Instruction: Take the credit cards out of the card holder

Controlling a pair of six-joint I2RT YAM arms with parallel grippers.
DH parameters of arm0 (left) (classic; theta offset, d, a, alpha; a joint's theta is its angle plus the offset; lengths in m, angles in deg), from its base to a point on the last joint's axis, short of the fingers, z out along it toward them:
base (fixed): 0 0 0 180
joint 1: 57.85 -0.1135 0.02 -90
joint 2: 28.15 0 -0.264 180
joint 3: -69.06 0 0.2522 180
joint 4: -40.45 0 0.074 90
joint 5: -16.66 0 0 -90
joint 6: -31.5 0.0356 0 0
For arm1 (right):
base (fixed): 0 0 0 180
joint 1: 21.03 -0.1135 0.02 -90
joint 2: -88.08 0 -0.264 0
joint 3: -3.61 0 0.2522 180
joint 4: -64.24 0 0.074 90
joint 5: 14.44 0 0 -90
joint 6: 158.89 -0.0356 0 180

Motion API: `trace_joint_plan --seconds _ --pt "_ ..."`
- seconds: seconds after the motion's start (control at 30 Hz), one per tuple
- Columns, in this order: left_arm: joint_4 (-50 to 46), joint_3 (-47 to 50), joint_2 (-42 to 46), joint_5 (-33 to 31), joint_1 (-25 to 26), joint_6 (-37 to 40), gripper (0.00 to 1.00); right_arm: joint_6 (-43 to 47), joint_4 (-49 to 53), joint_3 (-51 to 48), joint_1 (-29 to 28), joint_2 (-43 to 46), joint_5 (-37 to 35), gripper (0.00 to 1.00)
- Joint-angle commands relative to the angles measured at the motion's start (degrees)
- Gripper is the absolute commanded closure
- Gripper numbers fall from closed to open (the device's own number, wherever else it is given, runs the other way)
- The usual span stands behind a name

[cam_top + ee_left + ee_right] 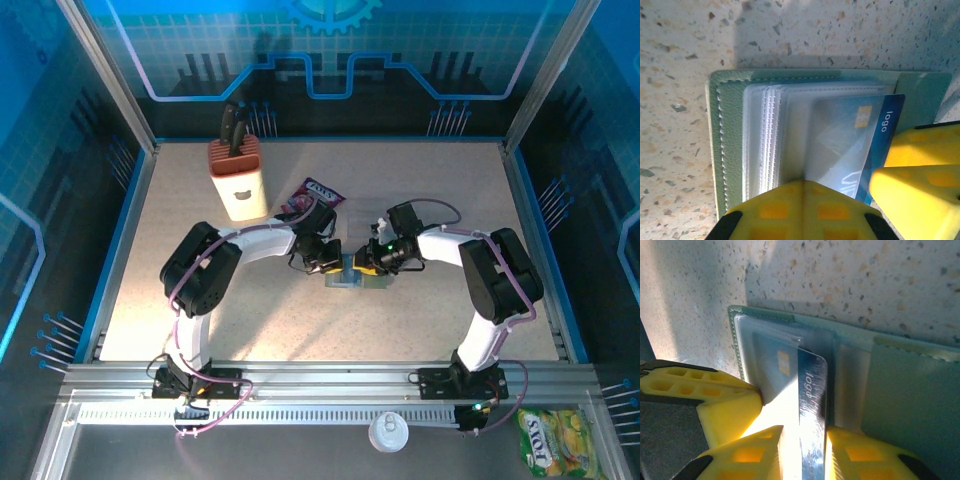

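Observation:
The grey-green card holder lies open at the table's middle, between both grippers. My left gripper is shut, its tips pressing on the clear sleeves of the card holder. A blue credit card sticks partly out of a sleeve. In the right wrist view the bare end of that blue card stands between the fingers of my right gripper. The right finger touches it and a bright gap shows at the left finger. The right gripper's fingers sit at the card's edge, with the left gripper's fingers close beside.
A tan knife block stands at the back left, and a pink-purple snack packet lies just behind the left gripper. A white lid and a yellow-green packet rest below the front rail. Blue walls enclose the table.

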Motion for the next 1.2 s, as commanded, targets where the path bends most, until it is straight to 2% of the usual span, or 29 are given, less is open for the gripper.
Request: trace_joint_plan --seconds 0.0,0.17,0.47,0.9,1.17 --pt "-3.9 1.0 -1.4 -1.4 0.0 -0.5 1.00 -0.5 -2.3 -0.6 0.8 -0.8 2.3 0.76" --pt "-4.1 1.1 -1.3 -1.5 0.0 -0.5 1.00 -1.1 -3.5 -3.0 1.2 -0.3 2.6 0.84" --pt "-4.3 1.2 -0.8 -1.8 0.0 -0.7 1.00 -1.0 -4.5 -4.8 2.5 1.2 2.6 0.92" --pt "-3.7 2.6 0.3 -1.7 0.1 -1.7 1.00 2.8 1.0 -6.0 6.1 5.9 1.4 0.94" --pt "-3.3 2.5 2.1 -1.5 0.2 -3.0 1.00 5.8 7.1 -2.6 6.5 10.3 0.8 0.98"
